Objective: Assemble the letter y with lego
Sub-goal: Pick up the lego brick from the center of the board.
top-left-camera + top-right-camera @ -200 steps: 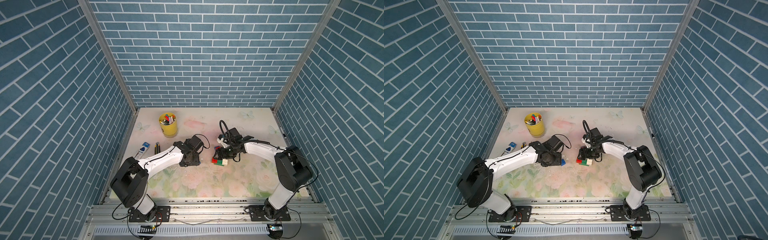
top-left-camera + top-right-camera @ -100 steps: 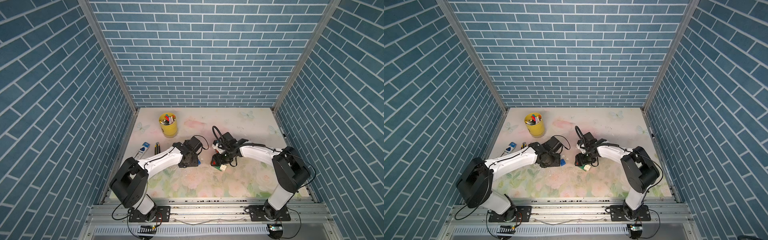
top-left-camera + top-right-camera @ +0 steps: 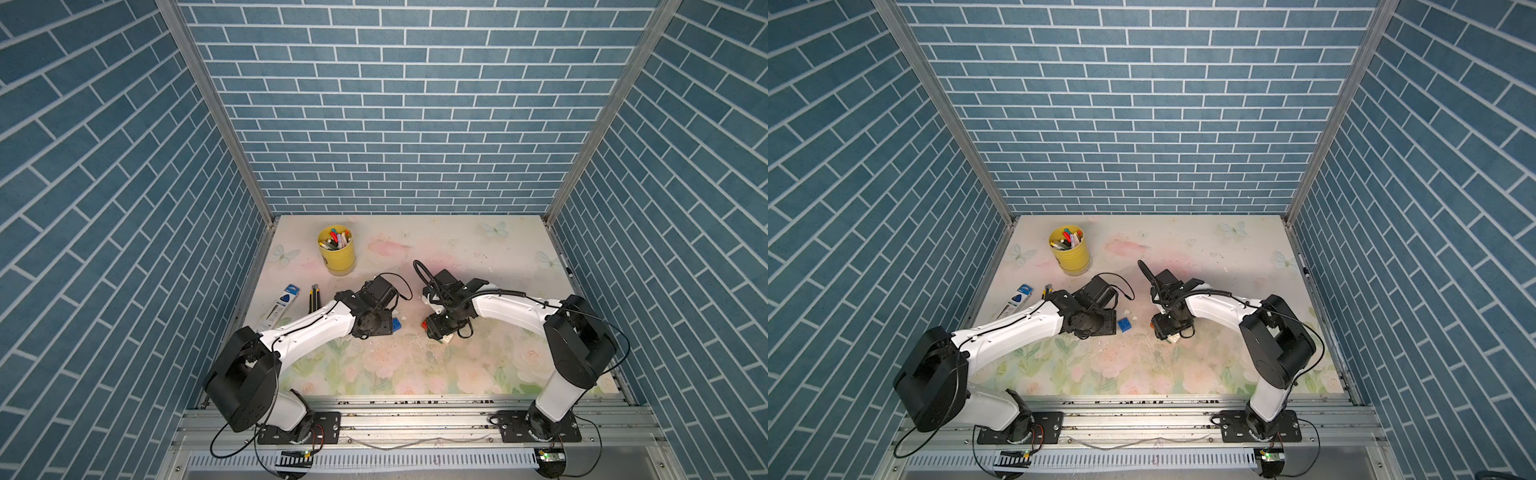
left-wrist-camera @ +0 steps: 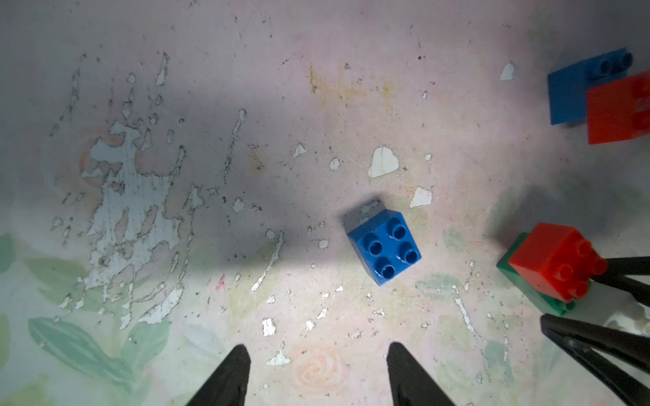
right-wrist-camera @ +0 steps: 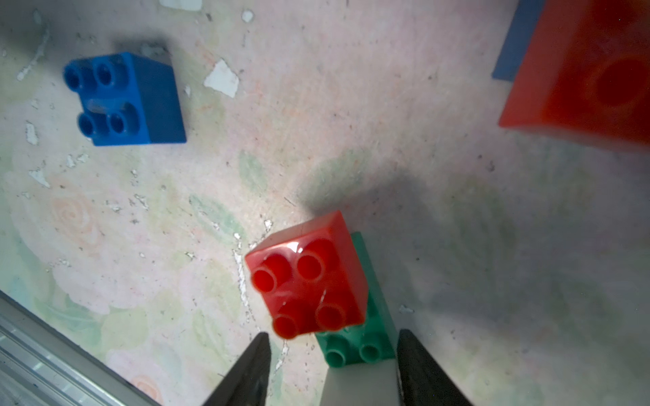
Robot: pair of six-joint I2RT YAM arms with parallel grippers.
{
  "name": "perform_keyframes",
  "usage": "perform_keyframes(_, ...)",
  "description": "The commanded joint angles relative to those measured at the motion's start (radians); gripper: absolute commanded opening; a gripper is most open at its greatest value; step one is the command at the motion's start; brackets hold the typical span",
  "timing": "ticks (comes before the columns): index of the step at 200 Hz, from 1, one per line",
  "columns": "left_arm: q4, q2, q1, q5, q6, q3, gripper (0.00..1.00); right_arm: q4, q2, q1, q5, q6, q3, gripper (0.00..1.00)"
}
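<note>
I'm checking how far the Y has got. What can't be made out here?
- Right wrist view: the white brick is cut off by the frame edge, so whether the right hand grips it is unclear.
- Same view: the far red brick is blurred, cropped, and hides most of a blue brick.
- Both top views: the right hand mostly covers the stack.

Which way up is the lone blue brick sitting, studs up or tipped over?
Studs up: the blue brick lies flat on the table, all four studs showing in both wrist views.
</note>
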Motion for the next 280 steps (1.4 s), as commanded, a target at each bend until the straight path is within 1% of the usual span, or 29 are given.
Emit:
perform_keyframes(1, 0.010, 0.002, 0.006, 0.002, 0.009, -0.013, 0.65, -0.046, 0.022, 0.016, 0.029, -0.038, 0.033, 0.55)
perform_keyframes(63, 0.056, -0.007, 0.008, 0.031, 0.007, -0.042, 0.65, -0.064, 0.084, 0.048, 0.062, -0.046, 0.070, 0.51)
perform_keyframes(77, 0.071, -0.015, 0.007, 0.041, 0.004, -0.055, 0.65, -0.064, 0.090, 0.051, 0.069, -0.046, 0.076, 0.48)
perform_keyframes(130, 0.070, -0.023, 0.013, 0.038, 0.001, -0.070, 0.65, -0.067, 0.108, 0.059, 0.076, -0.041, 0.098, 0.32)
perform_keyframes(154, 0.086, -0.046, 0.024, 0.046, -0.003, -0.092, 0.65, -0.080, 0.097, 0.066, 0.086, -0.037, 0.113, 0.30)
perform_keyframes(216, 0.141, -0.153, 0.115, 0.141, -0.005, -0.194, 0.65, -0.135, 0.086, 0.091, 0.074, 0.017, 0.205, 0.30)
perform_keyframes(243, 0.168, -0.208, 0.174, 0.219, -0.003, -0.230, 0.65, -0.170, 0.120, 0.109, 0.082, 0.043, 0.272, 0.30)
perform_keyframes(259, 0.190, -0.242, 0.213, 0.274, -0.015, -0.284, 0.64, -0.194, 0.149, 0.113, 0.084, 0.064, 0.320, 0.30)
perform_keyframes(280, 0.164, -0.275, 0.252, 0.304, -0.016, -0.303, 0.64, -0.220, 0.188, 0.126, 0.086, 0.080, 0.381, 0.30)
